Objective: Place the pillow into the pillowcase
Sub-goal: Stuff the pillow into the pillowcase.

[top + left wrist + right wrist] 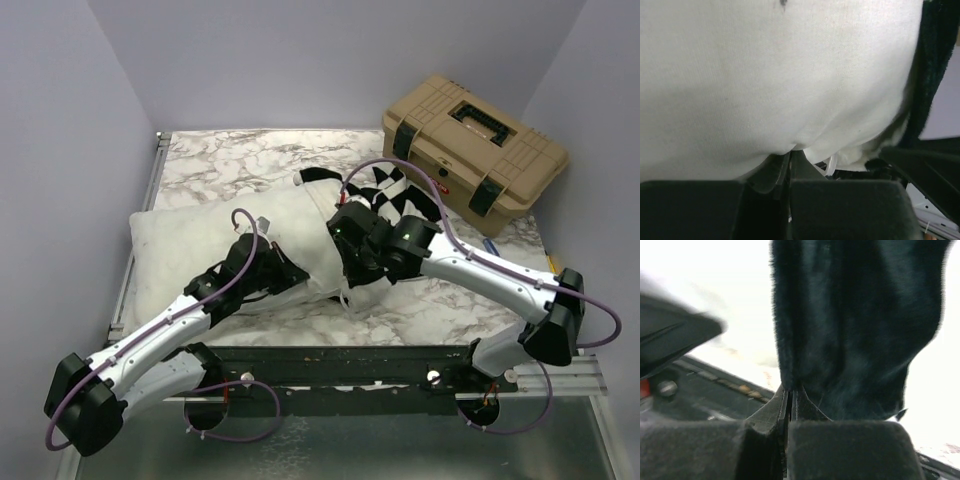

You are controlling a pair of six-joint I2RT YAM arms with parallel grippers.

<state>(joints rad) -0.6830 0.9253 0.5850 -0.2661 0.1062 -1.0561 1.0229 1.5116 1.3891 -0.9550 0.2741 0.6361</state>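
The left gripper (790, 162) pinches the pillow (190, 250) at its near edge, seemingly steadying it; the right gripper (790, 395) clamps the pillowcase (392, 196), bunched at the pillow's right end, likely to draw it over.

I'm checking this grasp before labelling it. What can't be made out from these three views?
- Top view: the opening of the pillowcase, hidden under the right arm.
- Left wrist view: how much cloth the left hand pinches; the pillow fills the frame.
- Right wrist view: blurred; black pillowcase cloth above the right hand blocks much beyond.
- Top view: a blue item beside the toolbox, too small.
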